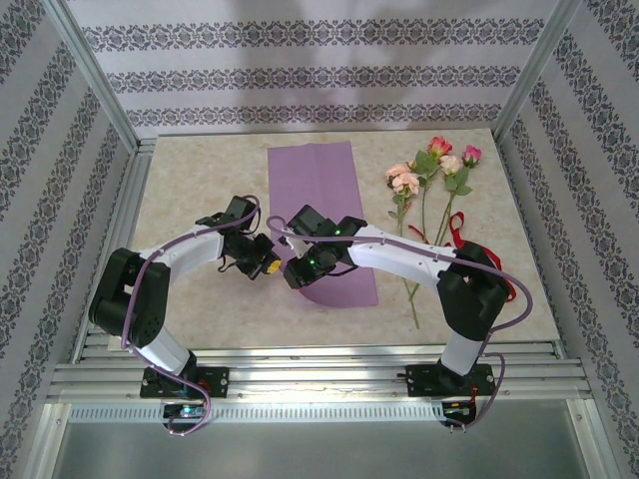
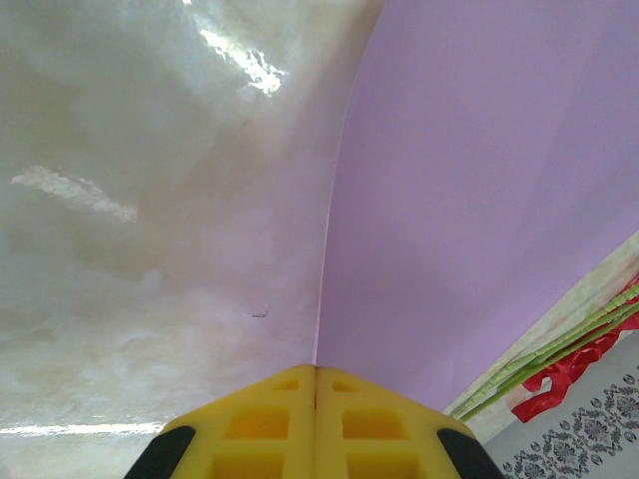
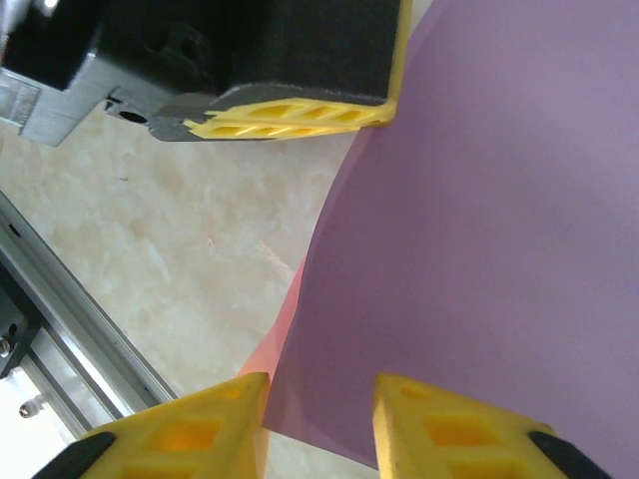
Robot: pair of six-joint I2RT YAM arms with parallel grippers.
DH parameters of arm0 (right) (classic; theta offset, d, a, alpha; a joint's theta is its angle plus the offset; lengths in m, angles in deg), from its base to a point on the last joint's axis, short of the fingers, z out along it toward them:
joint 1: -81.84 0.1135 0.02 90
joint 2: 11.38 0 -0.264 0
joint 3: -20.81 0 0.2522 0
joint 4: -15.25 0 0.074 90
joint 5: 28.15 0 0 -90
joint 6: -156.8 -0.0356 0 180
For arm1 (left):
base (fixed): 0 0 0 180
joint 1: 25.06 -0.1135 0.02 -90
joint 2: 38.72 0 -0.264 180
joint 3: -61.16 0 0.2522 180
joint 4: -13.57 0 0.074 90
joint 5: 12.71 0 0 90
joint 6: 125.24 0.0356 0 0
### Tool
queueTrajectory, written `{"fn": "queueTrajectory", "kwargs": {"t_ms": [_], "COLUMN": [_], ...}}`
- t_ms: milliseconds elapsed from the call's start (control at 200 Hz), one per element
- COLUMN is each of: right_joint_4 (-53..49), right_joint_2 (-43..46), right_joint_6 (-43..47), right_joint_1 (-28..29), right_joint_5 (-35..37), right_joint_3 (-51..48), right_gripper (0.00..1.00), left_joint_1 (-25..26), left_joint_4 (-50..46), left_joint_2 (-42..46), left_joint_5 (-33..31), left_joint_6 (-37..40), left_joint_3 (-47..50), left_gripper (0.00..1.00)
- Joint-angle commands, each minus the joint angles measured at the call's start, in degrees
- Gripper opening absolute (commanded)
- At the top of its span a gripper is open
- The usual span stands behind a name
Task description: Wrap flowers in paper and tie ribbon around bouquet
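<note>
From my seat, the left claw (image 1: pixel 268 263) sits left of centre on the counter (image 1: pixel 200 180), at the left long edge of the paper (image 1: pixel 315 185). Its wrist camera shows the yellow fingers (image 2: pixel 260 424) pressed flat together with no gap. The paper's edge runs straight into the seam between them, so I read it as clamped on the paper.

The sheet lies lilac face up in the middle of the counter, stretching from near the far edge toward the near edge. Its left side curves up off the surface where it is pinched.

Just to the right, the right claw (image 1: pixel 296 274) hovers over the paper's near left corner. Through its own camera I see its jaws standing apart, one on each side of the paper's near edge. A sliver of the pink underside (image 3: pixel 275 349) shows there, and nothing is gripped.

The flowers (image 1: pixel 431 165) lie toward the far right corner, heads far and stems pointing at the near edge, apart from the paper. The ribbon (image 1: pixel 455 232) lies just beside the stems, close to the right arm.
</note>
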State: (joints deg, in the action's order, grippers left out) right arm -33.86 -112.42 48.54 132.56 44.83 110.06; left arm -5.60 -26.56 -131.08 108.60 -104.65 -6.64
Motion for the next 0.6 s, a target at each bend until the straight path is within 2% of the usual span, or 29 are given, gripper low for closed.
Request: {"fn": "queueTrajectory", "kwargs": {"t_ms": [0,165,210,265,315,400,470,515,599], "right_joint_4": [0.0,0.2,0.2,0.2,0.2,1.8,4.2,5.6,7.1], "right_joint_2": [-1.4,-2.2,-2.3,-2.2,-1.7,1.2,4.9,7.7,12.0], "right_joint_6": [-0.3,-0.4,-0.4,-0.4,-0.6,-2.4,-5.2,-7.2,-10.2], "right_joint_1": [-0.3,0.2,0.2,0.4,0.5,0.2,-0.8,-1.6,-2.7], "right_joint_5": [-0.1,-0.4,-0.4,0.0,1.1,4.1,6.2,7.5,9.2], "right_joint_3": [1.4,2.1,2.2,2.3,2.1,0.6,-2.0,-3.7,-6.3], "right_gripper": [0.30,0.21,0.14,0.01,0.00,0.00,0.00,0.00,0.00], "left_joint_1": [0.6,0.6,0.6,0.6,0.6,0.5,0.5,0.5,0.4], "left_joint_4": [-0.4,-0.4,-0.3,-0.3,-1.3,-5.3,-9.1,-11.7,-14.7], "left_joint_2": [-0.9,-0.9,-0.9,-0.7,-0.2,2.1,5.2,7.3,11.0], "left_joint_5": [0.6,0.6,0.7,0.6,-0.2,-3.2,-6.3,-8.2,-9.9], "left_joint_6": [0.8,0.9,0.8,0.9,1.2,2.6,3.7,4.4,4.8], "left_joint_3": [-1.7,-1.9,-1.9,-2.0,-2.4,-4.3,-6.1,-7.1,-8.0], "left_gripper": [0.00,0.00,0.00,0.00,0.00,0.25,0.39,0.45,0.48]}}
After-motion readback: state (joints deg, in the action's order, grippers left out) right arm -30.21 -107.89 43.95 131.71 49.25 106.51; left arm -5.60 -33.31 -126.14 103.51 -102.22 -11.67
